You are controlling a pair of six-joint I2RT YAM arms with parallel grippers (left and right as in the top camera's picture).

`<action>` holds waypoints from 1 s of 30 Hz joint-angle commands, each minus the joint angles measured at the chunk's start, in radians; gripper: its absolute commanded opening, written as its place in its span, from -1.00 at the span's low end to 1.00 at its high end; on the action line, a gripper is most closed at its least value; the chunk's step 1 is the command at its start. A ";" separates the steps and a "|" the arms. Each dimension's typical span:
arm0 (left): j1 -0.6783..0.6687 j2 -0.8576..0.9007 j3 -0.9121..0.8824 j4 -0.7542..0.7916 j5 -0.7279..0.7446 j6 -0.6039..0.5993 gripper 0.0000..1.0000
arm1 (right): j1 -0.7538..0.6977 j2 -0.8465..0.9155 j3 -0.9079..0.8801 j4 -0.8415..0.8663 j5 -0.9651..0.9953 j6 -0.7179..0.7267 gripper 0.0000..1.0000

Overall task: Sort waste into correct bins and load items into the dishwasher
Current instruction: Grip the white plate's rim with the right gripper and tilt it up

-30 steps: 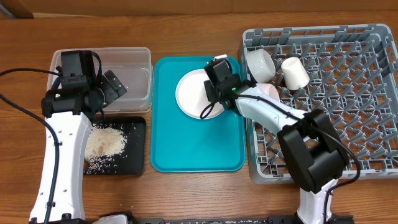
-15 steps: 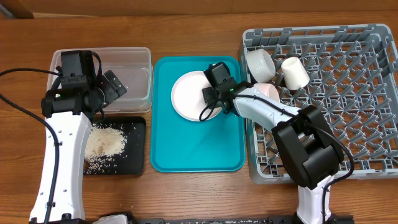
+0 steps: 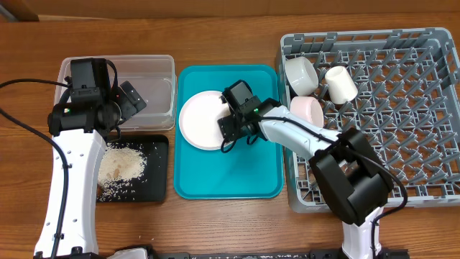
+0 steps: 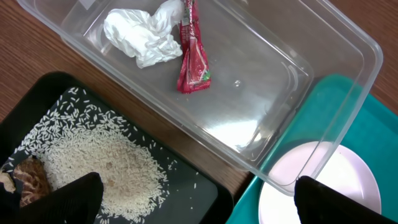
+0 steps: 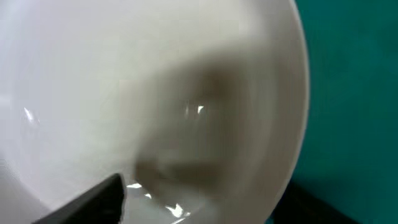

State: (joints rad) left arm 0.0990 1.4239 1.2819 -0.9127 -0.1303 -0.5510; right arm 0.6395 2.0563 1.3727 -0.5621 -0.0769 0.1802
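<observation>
The plate lies flat on the left half of the teal tray. It looks like the only dish not yet in the rack, which stands just right of the teal tray. A bowl and a cup already sit in the rack's corner nearest the teal tray. The right gripper is down at the plate's right edge, near the middle of the teal tray. I think it goes for the rim because a flat plate gives nothing else to grab. Its own camera is so close that the white plate fills almost the whole view, with one dark finger low at the left. I cannot tell if the jaws are pinching the rim or only resting beside it. The left gripper hangs over the clear tub, just left of the teal tray, with its jaws wide apart and nothing between them. The tissue and the red wrapper lie in that tub, and the rice is heaped in the black tray next to it (so the rubbish seems sorted by kind).
</observation>
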 commanded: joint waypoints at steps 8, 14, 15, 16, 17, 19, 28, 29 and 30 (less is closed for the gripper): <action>0.001 -0.005 0.014 0.003 0.001 -0.014 1.00 | 0.001 0.027 -0.024 -0.057 -0.216 0.006 1.00; 0.001 -0.005 0.014 0.003 0.001 -0.014 1.00 | 0.001 0.027 -0.024 -0.052 -0.206 0.006 0.03; 0.001 -0.005 0.014 0.003 0.001 -0.014 1.00 | 0.001 0.027 -0.024 -0.050 -0.198 0.006 -0.14; 0.001 -0.005 0.014 0.003 0.000 -0.014 1.00 | 0.001 0.027 -0.024 -0.048 -0.188 0.006 -0.24; 0.001 -0.005 0.014 0.003 0.001 -0.014 1.00 | 0.001 0.027 -0.024 -0.046 -0.176 0.010 -0.29; 0.001 -0.005 0.014 0.003 0.001 -0.014 1.00 | 0.001 0.027 -0.024 -0.046 -0.145 0.048 -0.29; 0.001 -0.005 0.014 0.003 0.001 -0.014 1.00 | 0.001 0.027 -0.024 -0.046 -0.083 0.113 -0.41; 0.001 -0.005 0.014 0.003 0.001 -0.014 1.00 | 0.001 0.027 -0.024 -0.046 -0.070 0.113 -0.46; 0.001 -0.005 0.014 0.003 0.001 -0.014 1.00 | 0.001 0.027 -0.024 -0.046 -0.050 0.114 -0.50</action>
State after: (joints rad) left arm 0.0990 1.4239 1.2819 -0.9127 -0.1307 -0.5507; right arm 0.6376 2.0544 1.3670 -0.6060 -0.2020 0.2775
